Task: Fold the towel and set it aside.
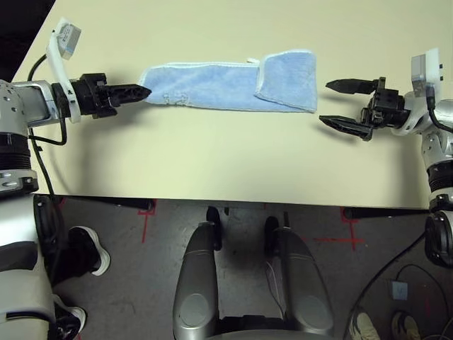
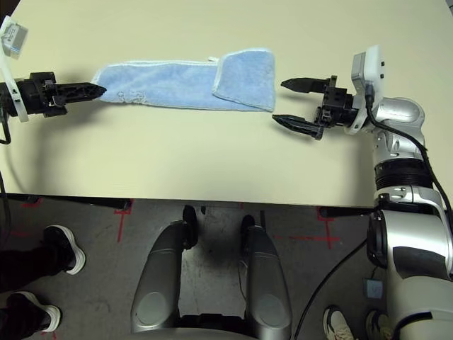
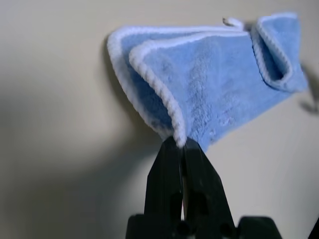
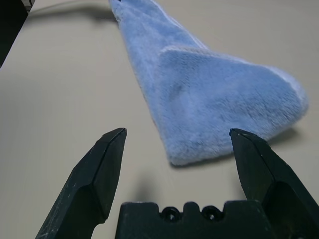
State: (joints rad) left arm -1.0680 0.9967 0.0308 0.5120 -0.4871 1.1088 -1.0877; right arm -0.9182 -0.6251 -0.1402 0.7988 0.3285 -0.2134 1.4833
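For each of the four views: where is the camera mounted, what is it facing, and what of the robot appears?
Left eye and right eye views: on the head, looking down at the table; both silver forearms show.
Left wrist view: along the left gripper, shut on the towel.
Right wrist view: along the open right gripper, facing the towel's folded end.
All four share the towel.
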